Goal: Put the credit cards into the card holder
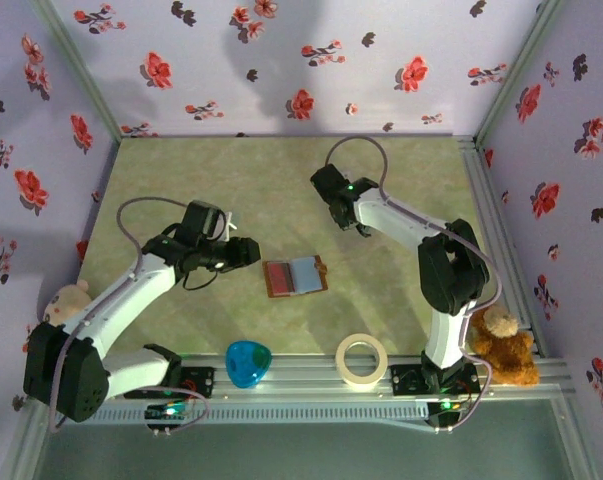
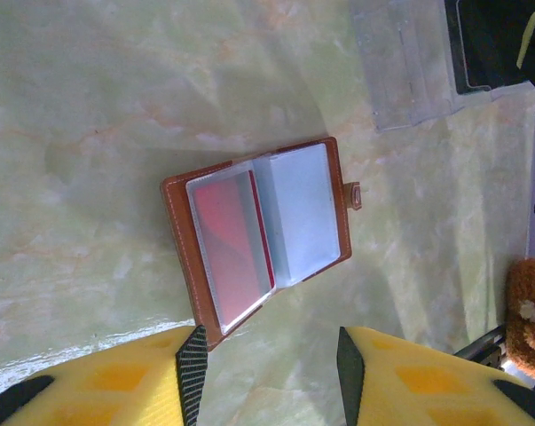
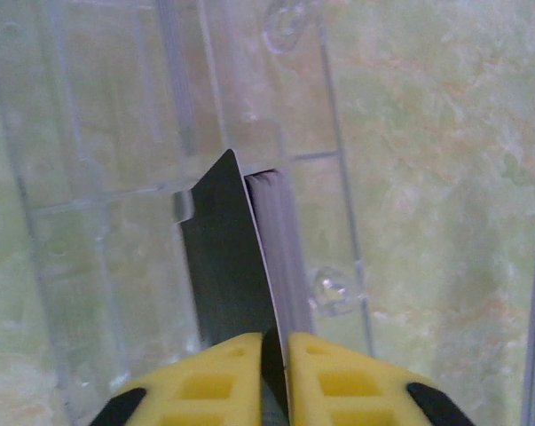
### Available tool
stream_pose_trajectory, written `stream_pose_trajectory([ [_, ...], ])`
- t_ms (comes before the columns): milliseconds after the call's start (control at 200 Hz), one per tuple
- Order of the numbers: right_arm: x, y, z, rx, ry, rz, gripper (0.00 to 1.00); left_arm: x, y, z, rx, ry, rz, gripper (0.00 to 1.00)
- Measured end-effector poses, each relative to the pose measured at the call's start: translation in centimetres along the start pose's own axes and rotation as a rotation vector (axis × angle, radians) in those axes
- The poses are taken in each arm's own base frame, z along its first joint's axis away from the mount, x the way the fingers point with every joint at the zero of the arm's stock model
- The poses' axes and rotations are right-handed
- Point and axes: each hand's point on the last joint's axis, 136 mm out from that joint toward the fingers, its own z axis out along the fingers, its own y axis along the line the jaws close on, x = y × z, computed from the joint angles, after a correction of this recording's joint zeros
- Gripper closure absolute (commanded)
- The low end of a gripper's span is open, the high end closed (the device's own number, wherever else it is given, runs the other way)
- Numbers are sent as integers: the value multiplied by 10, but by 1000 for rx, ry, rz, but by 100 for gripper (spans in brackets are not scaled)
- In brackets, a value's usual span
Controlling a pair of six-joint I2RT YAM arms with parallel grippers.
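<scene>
Pale green marbled surface [image 1: 281, 170], boxed in by lilac walls [image 1: 231, 90] papered with red and dark flowers; metal rail [image 1: 301, 380] along the near edge.

Open card holder [image 2: 258, 240] flat near the middle of the surface. One red credit card [image 2: 227, 240] already in its left sleeve; right sleeve apparently empty, though hard to confirm through the cloudy plastic.

Left pincer [image 2: 267, 364] partly open by the holder's back-left corner, gripping nothing. Right pincer [image 3: 276, 355] pinched closed on the edge of a dark credit card [image 3: 227, 266], at the clear plastic stand [image 3: 98, 177] farther back, well apart from the holder.

Hazards from here:
- Thin edge grip only, hence risk of the card swivelling or dropping in transit.
- Possible snag on the stand's slot wall during withdrawal, dragging the light stand along.
- Unrestrained holder likely to slide or fold shut under a pushed card, absent bracing from the left pincer.

Tape roll [image 1: 362, 361], blue translucent object [image 1: 248, 362] and plush bear [image 1: 501, 345] by the rail, off the likely route.
</scene>
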Motion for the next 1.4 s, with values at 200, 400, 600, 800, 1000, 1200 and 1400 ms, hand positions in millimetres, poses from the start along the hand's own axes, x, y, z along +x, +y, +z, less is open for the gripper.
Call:
stream_pose_trajectory([
  [200,1,1,-3,-4,0,-6,93,0,3,3,-11,7,-6,54],
  [400,-5,5,-25,-88,-35,42,97,1,2,2,-4,9,-5,54],
  [600,-18,-4,-68,-203,-123,147,98,-6,-20,-10,89,-29,18,53],
  [800,-30,-10,-146,-480,-326,280,99,-25,-69,-38,307,-129,63,50],
  [1000,-34,1,-224,-853,-534,378,100,-42,-120,-76,574,-262,140,49],
  [1200,-36,22,-267,-1195,-628,470,100,-49,-150,-102,733,-329,215,50],
  [1400,-39,32,-285,-1405,-646,552,100,-52,-162,-117,808,-378,259,50],
])
